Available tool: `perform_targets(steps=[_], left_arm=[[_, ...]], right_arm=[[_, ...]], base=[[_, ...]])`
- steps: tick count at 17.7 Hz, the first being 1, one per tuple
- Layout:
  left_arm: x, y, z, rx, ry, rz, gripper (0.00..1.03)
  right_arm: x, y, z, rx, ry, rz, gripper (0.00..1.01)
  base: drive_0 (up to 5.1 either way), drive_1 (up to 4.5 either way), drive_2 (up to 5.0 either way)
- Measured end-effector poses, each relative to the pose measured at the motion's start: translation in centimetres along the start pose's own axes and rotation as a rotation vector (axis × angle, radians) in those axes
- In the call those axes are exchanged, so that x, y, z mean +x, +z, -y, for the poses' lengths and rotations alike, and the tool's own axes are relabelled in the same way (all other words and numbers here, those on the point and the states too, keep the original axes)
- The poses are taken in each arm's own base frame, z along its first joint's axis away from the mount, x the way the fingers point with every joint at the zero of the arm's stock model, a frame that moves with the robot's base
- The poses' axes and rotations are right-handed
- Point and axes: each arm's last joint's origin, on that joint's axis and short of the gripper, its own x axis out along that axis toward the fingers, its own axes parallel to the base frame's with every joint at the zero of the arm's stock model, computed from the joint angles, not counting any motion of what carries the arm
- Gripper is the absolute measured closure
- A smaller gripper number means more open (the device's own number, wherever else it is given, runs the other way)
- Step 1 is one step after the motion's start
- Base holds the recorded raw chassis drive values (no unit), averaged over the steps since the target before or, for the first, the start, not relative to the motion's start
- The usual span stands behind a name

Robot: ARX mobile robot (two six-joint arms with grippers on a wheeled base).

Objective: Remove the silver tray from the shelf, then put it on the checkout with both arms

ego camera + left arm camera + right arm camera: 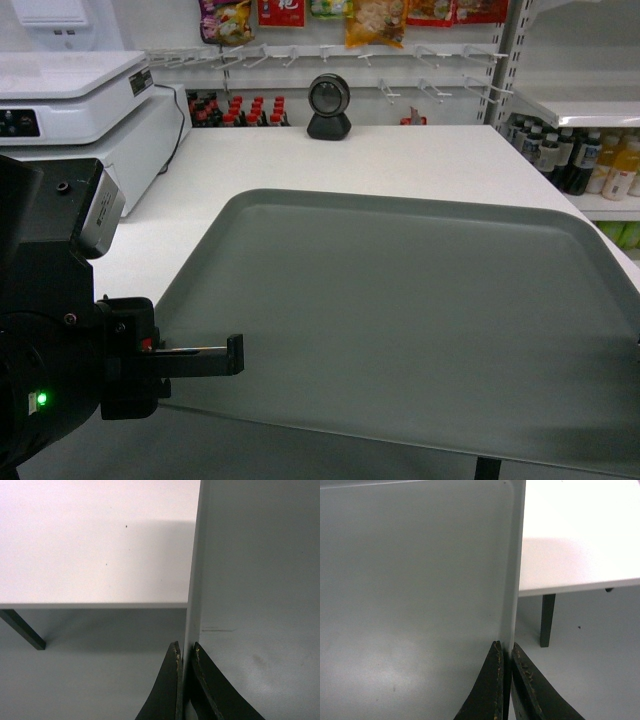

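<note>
Lower left, the left gripper (236, 355) pinches the silver tray (420, 310)'s rim; the right gripper (504, 652) likewise (above the checkout (400, 160)).

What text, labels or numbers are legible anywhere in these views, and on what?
None legible.
Snack packets hanging on the back wall: print too blurred to read.
Bottles behind the checkout: labels too small.
Bottles on the right shelf: labels too small.
Register and scanner: no readable marking.
Silver tray: no marking in any view.
</note>
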Motion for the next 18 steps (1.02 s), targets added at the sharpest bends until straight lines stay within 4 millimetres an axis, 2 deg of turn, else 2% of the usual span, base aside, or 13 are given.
perform_targets(steps=[18], left_arm=[[0.06,0.00,-0.04,0.000,0.002,-0.004,1.00]], right_arm=[[0.03,0.02,0.00,0.000,0.000,-0.002,0.98]], base=[[-4.9,2.55,2.6]])
